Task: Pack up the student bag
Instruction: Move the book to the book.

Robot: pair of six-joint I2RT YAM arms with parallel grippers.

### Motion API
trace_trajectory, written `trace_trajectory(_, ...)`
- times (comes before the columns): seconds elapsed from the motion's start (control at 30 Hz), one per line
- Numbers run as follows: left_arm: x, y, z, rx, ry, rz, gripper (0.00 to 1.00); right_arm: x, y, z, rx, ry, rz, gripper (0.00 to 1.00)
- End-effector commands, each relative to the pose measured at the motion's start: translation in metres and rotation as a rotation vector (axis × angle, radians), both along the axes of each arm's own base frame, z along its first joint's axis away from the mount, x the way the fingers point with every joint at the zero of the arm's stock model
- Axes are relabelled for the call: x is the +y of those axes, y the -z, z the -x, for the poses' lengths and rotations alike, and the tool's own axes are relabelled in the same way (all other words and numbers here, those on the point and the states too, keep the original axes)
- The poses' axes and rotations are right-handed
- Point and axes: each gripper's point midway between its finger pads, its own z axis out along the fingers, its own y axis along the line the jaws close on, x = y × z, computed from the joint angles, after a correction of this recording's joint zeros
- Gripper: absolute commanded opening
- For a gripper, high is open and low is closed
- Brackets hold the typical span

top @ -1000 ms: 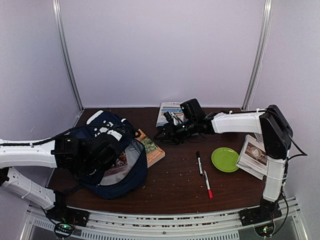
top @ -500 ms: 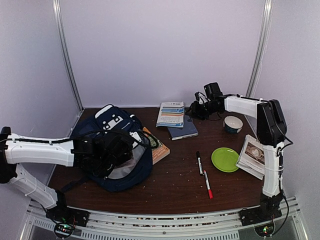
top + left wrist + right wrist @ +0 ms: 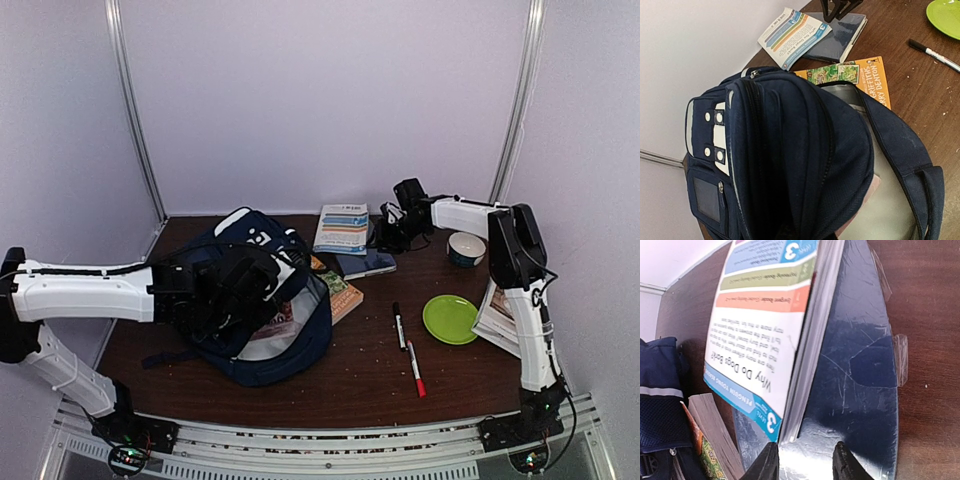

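Observation:
The student bag (image 3: 262,262) is navy with a white patch, lies open at the left and fills the left wrist view (image 3: 790,150). My left gripper (image 3: 232,292) is pressed into its top fabric and seems shut on it; its fingers are hidden in the wrist view. An orange book (image 3: 338,292) sticks out from under the bag's mouth (image 3: 867,82). My right gripper (image 3: 388,230) is open just above a dark blue notebook (image 3: 368,263), its tips (image 3: 805,465) over the cover (image 3: 860,365). A white and blue book (image 3: 342,228) leans on the notebook's edge (image 3: 765,320).
A green plate (image 3: 450,318), a black marker (image 3: 399,325) and a red-capped marker (image 3: 416,368) lie right of centre. A bowl (image 3: 466,247) stands at the back right and a magazine (image 3: 500,312) at the right edge. Walls close in the back and sides.
My left arm has dragged the bag to the right and raised its top. My right gripper left the table's middle, swung to the back right, then came back over the notebook lying there.

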Motion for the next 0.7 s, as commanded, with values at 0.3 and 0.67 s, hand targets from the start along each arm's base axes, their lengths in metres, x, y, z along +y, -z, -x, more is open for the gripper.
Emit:
trace_trajectory(0.3,0.010,-0.020,0.011,0.005,-0.043,0.162,0.00,0.028,0.002,-0.014,0.029,0.008,-0.137,0.31)
trace_trajectory(0.67,-0.002,-0.020,0.008,0.019,-0.021,0.143,0.00,0.044,-0.009,-0.013,0.060,0.013,-0.288,0.30)
